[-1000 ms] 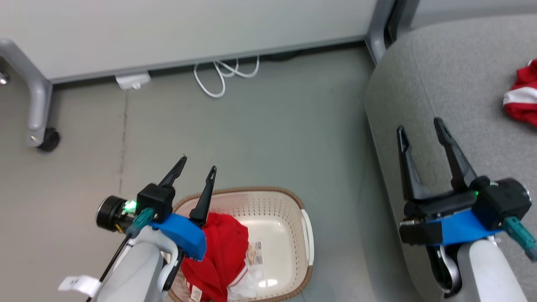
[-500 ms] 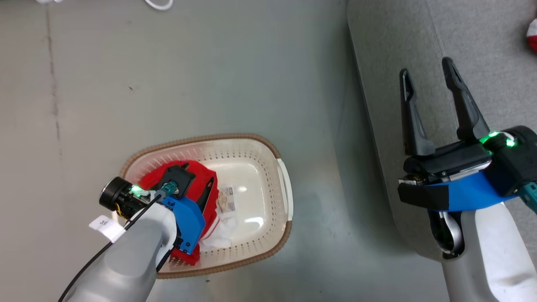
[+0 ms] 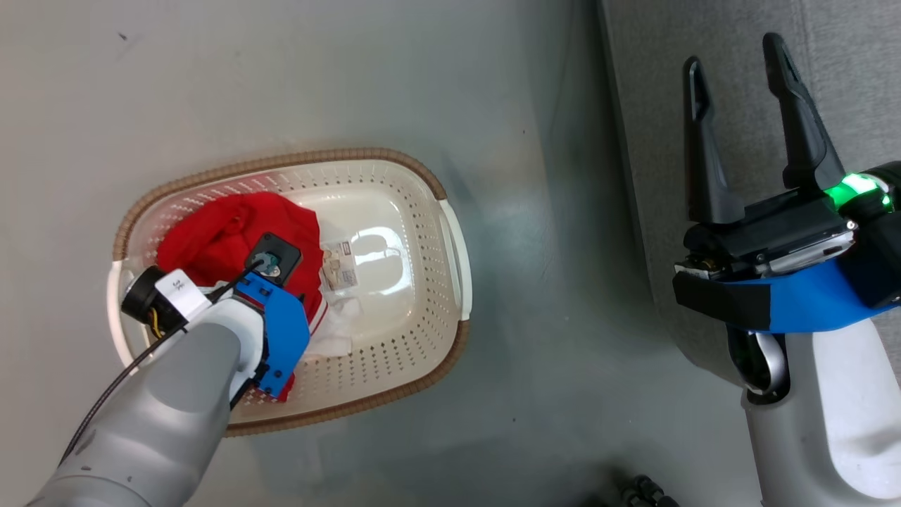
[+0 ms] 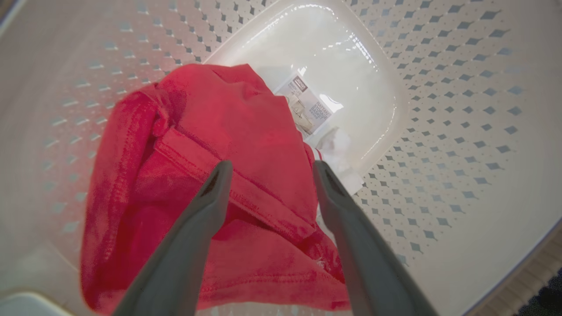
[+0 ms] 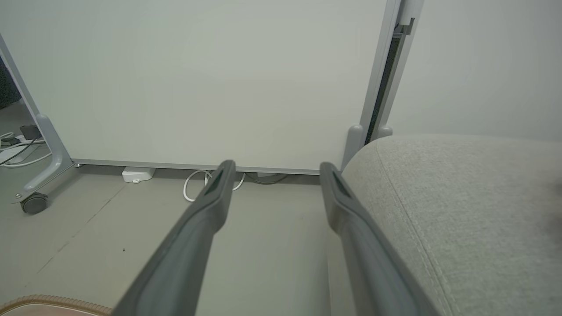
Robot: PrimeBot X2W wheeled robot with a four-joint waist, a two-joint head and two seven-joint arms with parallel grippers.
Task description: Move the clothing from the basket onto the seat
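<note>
While the left hand (image 4: 271, 166) gapes, the clothing (image 4: 197, 131) lies just beneath it

One basket (image 3: 281, 156), one red jersey (image 3: 218, 236), one grey seat (image 3: 869, 70)

White cable (image 5: 186, 189) lying coiled on grey floor (image 5: 109, 228) under pale panel (image 5: 197, 79); caster wheel (image 5: 34, 204) sitting at nine o'clock, right wrist view.
</note>
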